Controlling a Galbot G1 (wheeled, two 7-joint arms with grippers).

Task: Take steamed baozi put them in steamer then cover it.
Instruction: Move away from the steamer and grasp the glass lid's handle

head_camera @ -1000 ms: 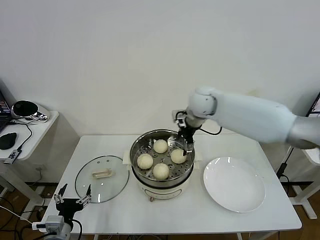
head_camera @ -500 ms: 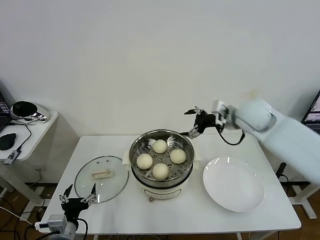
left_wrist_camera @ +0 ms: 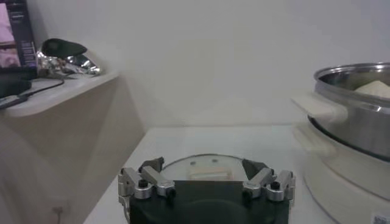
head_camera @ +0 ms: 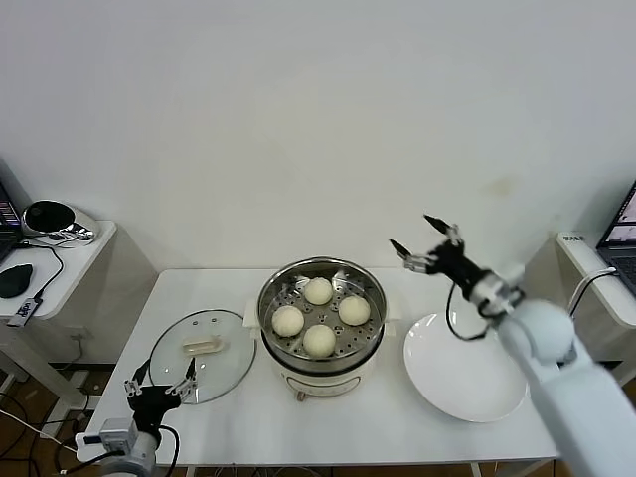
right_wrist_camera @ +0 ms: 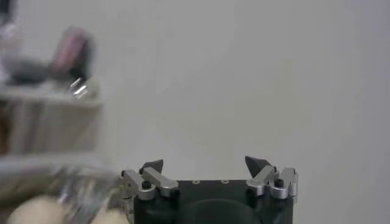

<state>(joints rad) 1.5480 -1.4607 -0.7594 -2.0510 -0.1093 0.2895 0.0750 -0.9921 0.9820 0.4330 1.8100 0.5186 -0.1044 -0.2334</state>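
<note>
The right gripper (head_camera: 425,241) has swung clear of the steamer (head_camera: 321,316), spread and empty; the spread left gripper (head_camera: 159,388) risks fumbling the glass lid (head_camera: 203,354)

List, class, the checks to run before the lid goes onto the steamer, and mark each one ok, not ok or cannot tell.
1. All four steamed baozi inside the steamer: ok.
2. Plate bare of buns: ok.
3. Right gripper clear of the pot, open and holding nothing: ok.
4. Glass lid flat on the table, handle up: ok.
5. Left gripper open beside the lid: ok.
6. Lid gripped: not ok.
</note>
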